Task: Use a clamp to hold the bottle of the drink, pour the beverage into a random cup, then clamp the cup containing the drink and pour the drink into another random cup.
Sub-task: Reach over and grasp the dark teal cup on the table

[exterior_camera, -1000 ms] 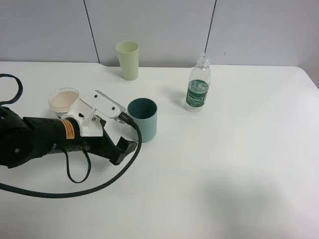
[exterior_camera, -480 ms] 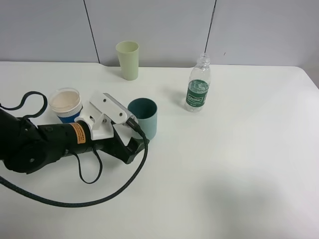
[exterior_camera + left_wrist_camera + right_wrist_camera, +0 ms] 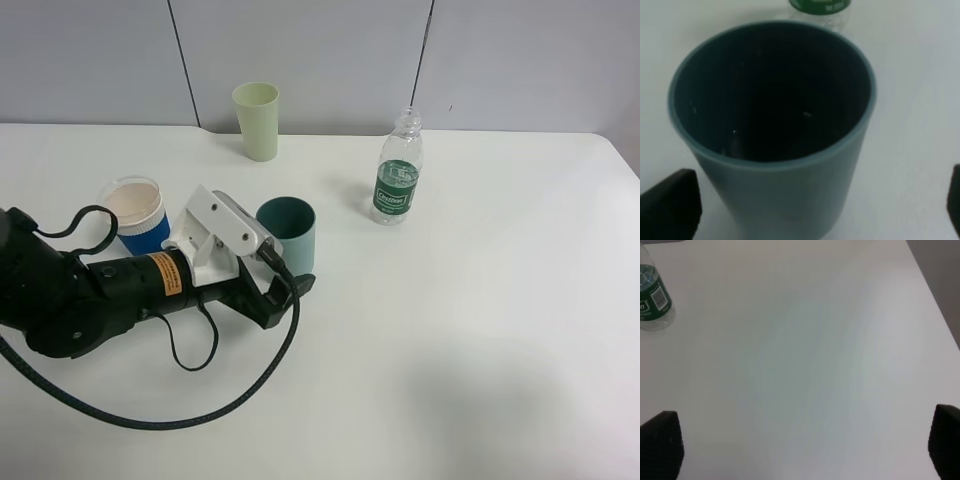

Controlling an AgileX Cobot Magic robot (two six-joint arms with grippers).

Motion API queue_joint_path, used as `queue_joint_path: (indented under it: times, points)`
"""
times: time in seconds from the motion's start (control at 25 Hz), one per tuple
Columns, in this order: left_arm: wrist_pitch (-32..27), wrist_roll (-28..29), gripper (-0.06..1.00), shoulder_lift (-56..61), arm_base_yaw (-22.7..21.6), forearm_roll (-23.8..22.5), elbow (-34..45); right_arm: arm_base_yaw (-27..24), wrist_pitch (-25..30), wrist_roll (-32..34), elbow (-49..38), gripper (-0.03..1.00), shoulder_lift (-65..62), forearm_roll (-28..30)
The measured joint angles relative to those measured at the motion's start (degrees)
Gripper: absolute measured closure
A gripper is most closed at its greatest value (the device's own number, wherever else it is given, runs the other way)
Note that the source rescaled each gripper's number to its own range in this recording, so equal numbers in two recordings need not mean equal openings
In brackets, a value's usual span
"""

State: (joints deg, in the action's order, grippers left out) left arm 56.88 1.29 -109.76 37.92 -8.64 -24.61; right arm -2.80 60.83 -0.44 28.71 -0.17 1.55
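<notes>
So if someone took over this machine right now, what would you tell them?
Left gripper: open, aimed at the teal cup, not gripping it.
Right gripper: open over the table, holding nothing.
Bottle stands upright, right of the teal cup; green cup behind, paper cup to its left.
Whether any cup holds drink is unclear. Left: clamp the filled cup, pour into another.
</notes>
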Motion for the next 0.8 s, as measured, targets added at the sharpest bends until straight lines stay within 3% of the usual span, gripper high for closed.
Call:
queue_joint_path:
  times: [0.8]
  points:
    - [7.7, 0.1, -0.06, -8.4, 0.0, 1.0, -2.1, 0.0, 0.0, 0.0, 0.0, -0.03, 0.0, 0.0]
